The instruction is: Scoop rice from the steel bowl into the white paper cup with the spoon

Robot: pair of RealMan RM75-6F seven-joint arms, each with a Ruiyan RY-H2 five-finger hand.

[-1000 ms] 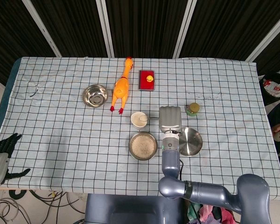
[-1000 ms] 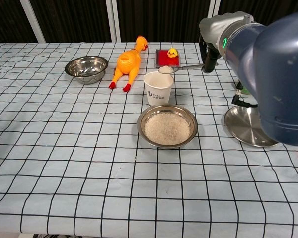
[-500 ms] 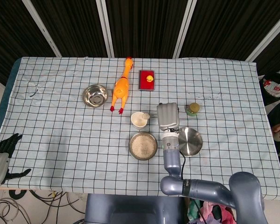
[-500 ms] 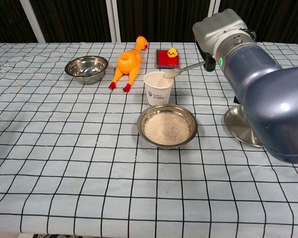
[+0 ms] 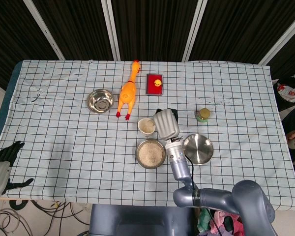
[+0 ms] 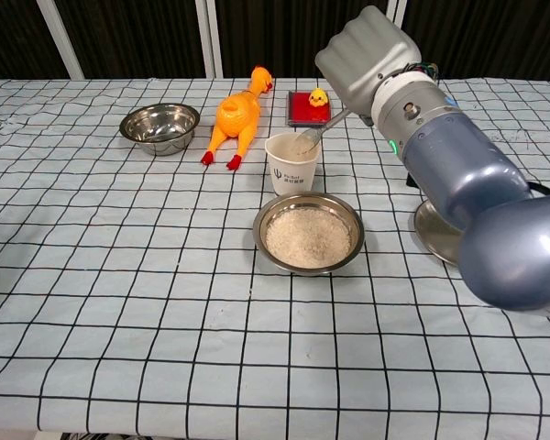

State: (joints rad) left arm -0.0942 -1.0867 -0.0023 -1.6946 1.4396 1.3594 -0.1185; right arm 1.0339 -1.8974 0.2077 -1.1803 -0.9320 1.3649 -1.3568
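Note:
My right hand [image 6: 367, 57] [image 5: 165, 123] holds the metal spoon [image 6: 318, 130] by its handle, just right of the white paper cup [image 6: 291, 162] [image 5: 147, 126]. The spoon slopes down, with its bowl dipped inside the cup's mouth. The steel bowl of rice [image 6: 310, 233] [image 5: 150, 153] sits directly in front of the cup, near the table's middle. My left hand [image 5: 5, 155] hangs off the table's left edge in the head view, fingers spread, holding nothing.
An orange rubber chicken [image 6: 237, 115] lies left of the cup. An empty steel bowl [image 6: 159, 126] stands further left. A red box with a yellow duck [image 6: 313, 105] sits behind the cup. A steel lid [image 5: 198, 148] and a small jar [image 5: 202, 115] are to the right.
My right hand has moved left toward the cup and tilted. The spoon's bowl has gone from above the rim down into the cup. My left hand has stayed still.

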